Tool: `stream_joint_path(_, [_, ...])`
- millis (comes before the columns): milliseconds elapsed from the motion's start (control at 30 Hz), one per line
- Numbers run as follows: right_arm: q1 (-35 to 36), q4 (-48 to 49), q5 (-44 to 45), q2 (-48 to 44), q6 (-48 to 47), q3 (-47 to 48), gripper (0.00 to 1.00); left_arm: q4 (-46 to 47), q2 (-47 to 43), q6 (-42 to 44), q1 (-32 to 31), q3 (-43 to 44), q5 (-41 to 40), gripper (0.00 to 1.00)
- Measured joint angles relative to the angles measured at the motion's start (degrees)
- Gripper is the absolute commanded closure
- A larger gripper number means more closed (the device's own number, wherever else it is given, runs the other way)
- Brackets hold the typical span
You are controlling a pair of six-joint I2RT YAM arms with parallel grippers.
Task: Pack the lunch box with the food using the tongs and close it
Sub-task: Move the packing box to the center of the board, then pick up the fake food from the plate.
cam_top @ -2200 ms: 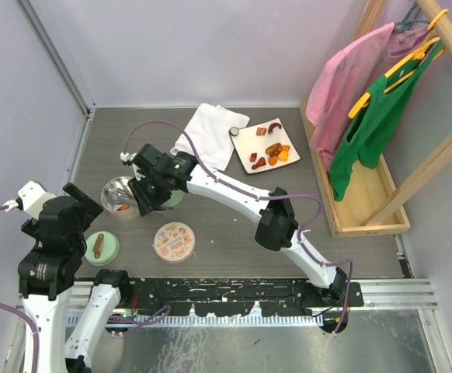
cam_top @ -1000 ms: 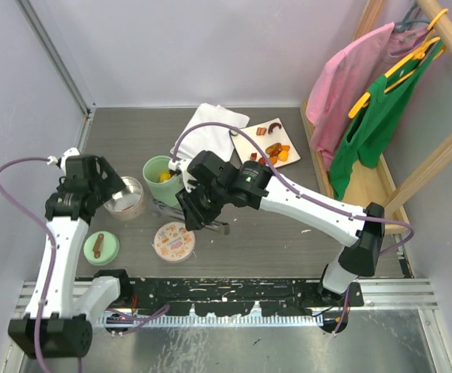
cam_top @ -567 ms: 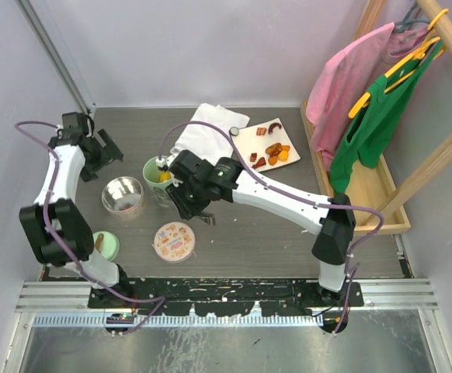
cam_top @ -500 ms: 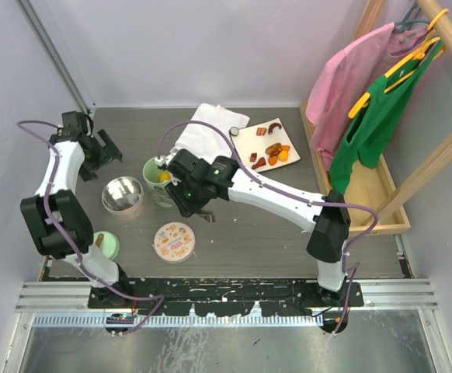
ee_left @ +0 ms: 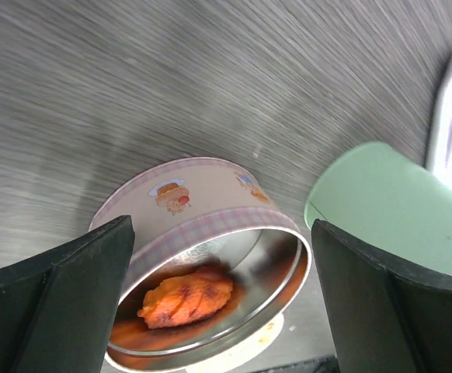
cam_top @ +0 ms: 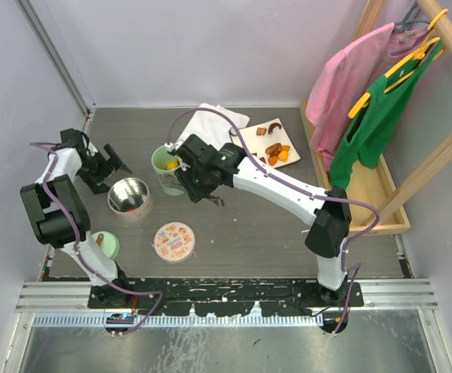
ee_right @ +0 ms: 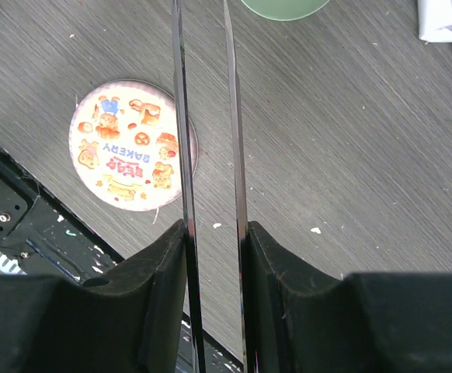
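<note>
Between the fingers of your right gripper (ee_right: 210, 233) the tongs (ee_right: 181, 116) are clamped, their two thin arms squeezed nearly parallel with a narrow gap between them. Nothing lies in that gap along the stretch you can see, but the tips run out of the top of the wrist view, so you cannot tell whether they pinch anything. Beneath the tongs the printed lid (ee_right: 125, 144) lies face up on the table (cam_top: 249, 225). Most of the food (cam_top: 272, 150) sits on the white plate (cam_top: 249, 144) at the far side, just beside the white cloth (cam_top: 209, 132). Yellow pieces (cam_top: 168, 165) show inside the green cup (cam_top: 166, 183), and your right gripper hangs just beside it. Your left gripper (ee_left: 220, 241) stands spread wide and holds nothing, facing the round tin (ee_left: 203, 210), where one orange piece (ee_left: 186, 295) rests on the bottom. The tin stands just beside the cup. Near the front left edge lies the mint-green lid (cam_top: 106, 247) with its brown knob.
</note>
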Motion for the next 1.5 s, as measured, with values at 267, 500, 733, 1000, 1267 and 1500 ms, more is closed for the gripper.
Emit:
stream_joint_path(267, [-1.0, 0.2, -2.7, -5.5, -0.6, -4.7, 0.59, 0.9, 0.0, 1.1, 0.0, -4.2, 13.5, 0.02])
stream_joint_path(500, [-1.6, 1.7, -4.6, -20.6, 0.3, -13.7, 0.58, 0.3, -4.1, 3.3, -1.9, -10.8, 18.4, 0.02])
stream_joint_path(733, [-8.3, 1.7, -1.0, -30.4, 2.4, -18.2, 0.57, -2.4, -12.9, 4.1, -3.3, -16.2, 17.2, 0.02])
stream_joint_path(1000, [-16.2, -0.3, 3.6, -30.8, 3.5, -22.2, 0.52, -3.4, -29.1, 1.6, -3.2, -16.8, 4.5, 0.02])
stream_joint_path(1267, [-20.5, -0.5, 6.4, -26.1, 3.0, -22.1, 0.51, -4.9, -46.4, -0.3, -3.2, -20.9, -6.5, 0.02])
stream_joint_path(1500, [-24.6, 0.1, 6.7, -16.4, 1.1, -17.7, 0.51, -6.8, -51.9, -0.5, -3.2, -22.7, -12.1, 0.02])
